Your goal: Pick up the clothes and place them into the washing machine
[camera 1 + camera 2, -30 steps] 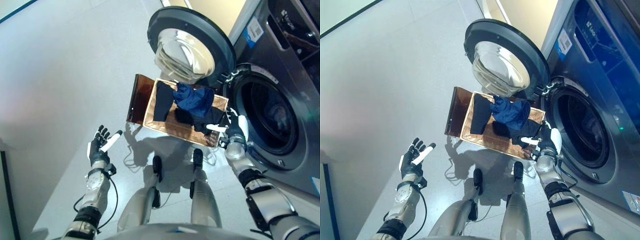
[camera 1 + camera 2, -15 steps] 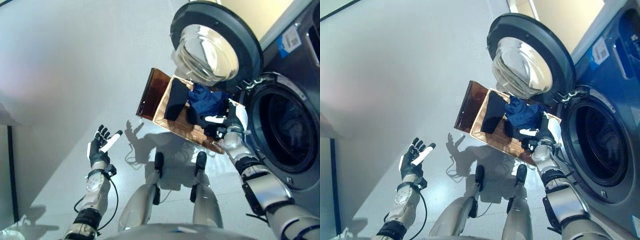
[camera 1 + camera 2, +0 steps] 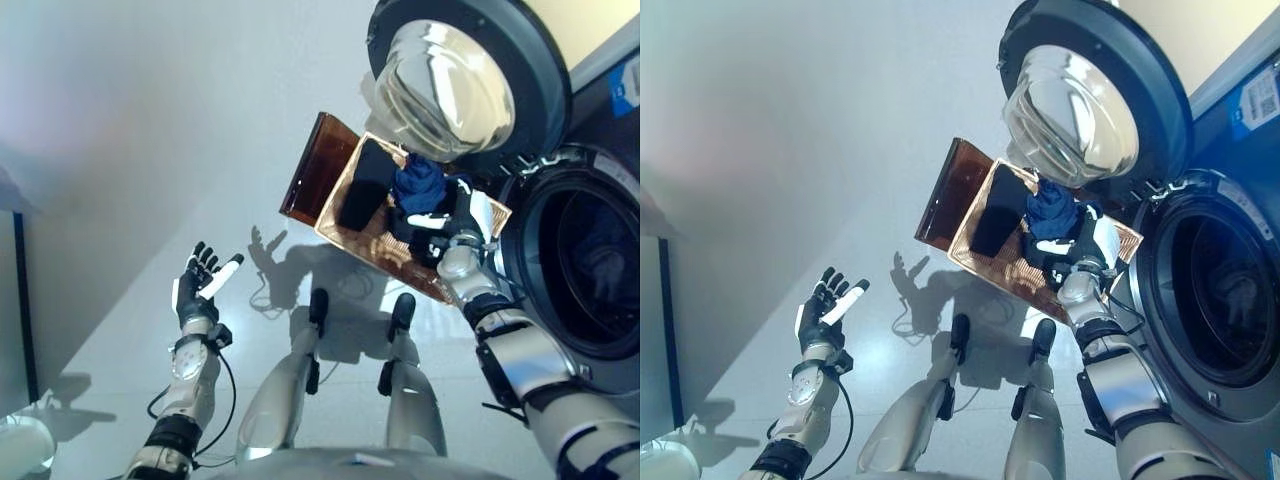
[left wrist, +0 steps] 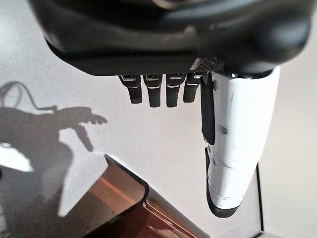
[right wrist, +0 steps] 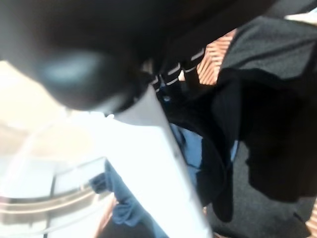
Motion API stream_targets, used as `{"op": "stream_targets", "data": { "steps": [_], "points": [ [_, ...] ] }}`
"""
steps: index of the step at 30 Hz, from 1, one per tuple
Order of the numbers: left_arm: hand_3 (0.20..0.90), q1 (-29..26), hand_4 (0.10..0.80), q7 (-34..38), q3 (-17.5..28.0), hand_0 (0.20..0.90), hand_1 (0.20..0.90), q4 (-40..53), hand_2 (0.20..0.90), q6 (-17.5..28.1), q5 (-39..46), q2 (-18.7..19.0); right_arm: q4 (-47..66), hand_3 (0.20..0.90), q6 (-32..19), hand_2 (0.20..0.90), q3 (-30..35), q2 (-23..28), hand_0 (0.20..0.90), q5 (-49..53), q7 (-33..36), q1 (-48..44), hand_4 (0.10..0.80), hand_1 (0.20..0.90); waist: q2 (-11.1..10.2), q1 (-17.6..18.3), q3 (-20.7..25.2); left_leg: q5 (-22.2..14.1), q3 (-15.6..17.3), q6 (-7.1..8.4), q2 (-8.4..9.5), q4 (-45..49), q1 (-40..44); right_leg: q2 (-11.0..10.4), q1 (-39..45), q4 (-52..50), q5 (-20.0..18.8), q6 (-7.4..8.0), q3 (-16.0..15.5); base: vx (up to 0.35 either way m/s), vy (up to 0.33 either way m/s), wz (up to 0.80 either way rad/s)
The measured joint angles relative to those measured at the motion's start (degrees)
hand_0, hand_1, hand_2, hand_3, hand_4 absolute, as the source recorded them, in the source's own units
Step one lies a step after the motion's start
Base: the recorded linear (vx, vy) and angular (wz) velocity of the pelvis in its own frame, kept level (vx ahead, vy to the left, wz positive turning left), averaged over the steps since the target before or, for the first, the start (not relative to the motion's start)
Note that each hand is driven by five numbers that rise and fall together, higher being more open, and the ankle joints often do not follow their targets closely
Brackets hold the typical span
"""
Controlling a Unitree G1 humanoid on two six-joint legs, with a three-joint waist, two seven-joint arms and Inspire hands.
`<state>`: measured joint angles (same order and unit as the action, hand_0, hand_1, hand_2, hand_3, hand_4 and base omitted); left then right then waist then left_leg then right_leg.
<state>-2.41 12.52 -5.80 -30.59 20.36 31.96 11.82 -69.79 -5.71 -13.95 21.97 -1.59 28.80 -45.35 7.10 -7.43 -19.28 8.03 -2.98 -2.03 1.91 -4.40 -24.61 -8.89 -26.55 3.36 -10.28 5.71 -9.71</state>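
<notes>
A shallow wicker basket (image 3: 372, 235) rests on a dark brown box (image 3: 312, 172) in front of the washing machine's open drum (image 3: 590, 265). In it lie a blue garment (image 3: 418, 184) and black clothes (image 3: 364, 186). My right hand (image 3: 456, 226) is over the basket's near right part, at the black clothes just below the blue garment. Its thumb points left and its fingers (image 5: 171, 74) are straight, holding nothing. The right wrist view shows the black clothes (image 5: 257, 124) and the blue garment (image 5: 194, 148) close under it. My left hand (image 3: 200, 290) is open and empty, raised over the floor at the left.
The machine's round door (image 3: 465, 85) stands open above the basket, its glass bowl facing me. The grey machine front (image 3: 1240, 330) lies along the right. The pale floor (image 3: 150, 150) spreads to the left. The brown box's edge (image 4: 130, 194) shows in the left wrist view.
The camera has shifted, so the whole scene sits further right and up. My right hand has moved forward from the basket's near rim onto the clothes. The left hand has moved a little.
</notes>
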Motion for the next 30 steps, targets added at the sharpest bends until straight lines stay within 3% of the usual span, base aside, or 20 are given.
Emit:
{"op": "stream_targets", "data": {
  "steps": [19,20,21,22,23,24,30],
  "points": [
    [0.9,-1.69,0.8,-0.42,-1.46,0.9,0.9,5.74,0.9,0.11,0.01,2.82,-8.28,0.9,3.15,0.9,-0.15,1.38,0.9,-0.31,-0.13,-10.32,0.8,0.9,0.09,-2.84,-3.77,0.06,0.02,-0.05,0.16,1.15,-5.07,-0.25,-4.24,-0.37,-0.01,-0.01,-0.22,-0.03,0.019,0.0],
    [0.9,-1.92,0.8,-0.54,-1.56,0.9,0.9,6.32,0.9,0.11,0.01,2.86,-8.52,0.859,3.17,0.859,-0.19,1.86,0.859,-0.42,-0.14,-10.99,0.771,0.859,0.11,-2.97,-4.29,0.06,0.04,-0.05,0.21,1.77,-5.72,-0.34,-4.8,-0.63,-0.01,-0.01,-0.19,-0.049,0.014,0.04],
    [0.9,-2.0,0.8,-0.77,-1.58,0.9,0.9,6.84,0.9,0.12,0.01,2.87,-8.6,0.535,3.28,0.535,-0.16,2.32,0.535,-0.67,-0.14,-11.79,0.539,0.535,0.25,-2.97,-4.72,0.06,0.04,-0.06,0.17,2.01,-6.22,-0.33,-5.44,-1.32,-0.01,-0.01,-0.17,0.0,0.0,0.0],
    [0.9,-1.89,0.8,-0.9,-1.59,0.9,0.9,7.42,0.9,0.12,0.03,2.87,-8.6,0.409,3.28,0.409,-0.16,2.72,0.409,-1.14,-0.12,-12.25,0.449,0.409,0.26,-2.98,-4.79,0.06,0.06,-0.06,0.14,2.16,-6.76,-0.35,-6.15,-1.77,0.01,-0.02,-0.17,0.0,0.0,0.0],
    [0.9,-1.89,0.8,-1.07,-1.6,0.9,0.9,7.93,0.9,0.12,0.02,2.88,-8.62,0.236,3.29,0.236,-0.15,3.21,0.236,-1.46,-0.15,-12.61,0.325,0.236,0.24,-3.02,-4.83,0.08,0.09,-0.04,0.15,2.22,-7.15,-0.38,-6.77,-2.2,0.08,-0.09,-0.17,0.0,0.0,0.0],
    [0.9,-1.92,0.8,-1.11,-1.62,0.9,0.9,8.09,0.9,0.12,0.02,2.88,-8.62,0.2,3.31,0.2,-0.15,3.45,0.2,-1.48,-0.16,-12.82,0.3,0.2,0.27,-3.01,-4.88,0.22,0.11,0.02,0.18,2.22,-7.29,-0.44,-6.97,-2.36,0.08,-0.09,-0.17,0.0,0.0,0.0],
    [0.9,-1.89,0.8,-1.1,-1.62,0.9,0.9,8.39,0.9,0.13,0.02,3.28,-9.82,0.2,3.78,0.2,-0.15,4.31,0.2,-2.54,-0.19,-15.03,0.3,0.2,0.46,-3.01,-5.11,0.65,0.33,0.27,0.23,2.22,-8.26,-0.59,-8.92,-4.06,0.42,-0.53,0.28,-0.003,0.003,-0.01]
  ]
}}
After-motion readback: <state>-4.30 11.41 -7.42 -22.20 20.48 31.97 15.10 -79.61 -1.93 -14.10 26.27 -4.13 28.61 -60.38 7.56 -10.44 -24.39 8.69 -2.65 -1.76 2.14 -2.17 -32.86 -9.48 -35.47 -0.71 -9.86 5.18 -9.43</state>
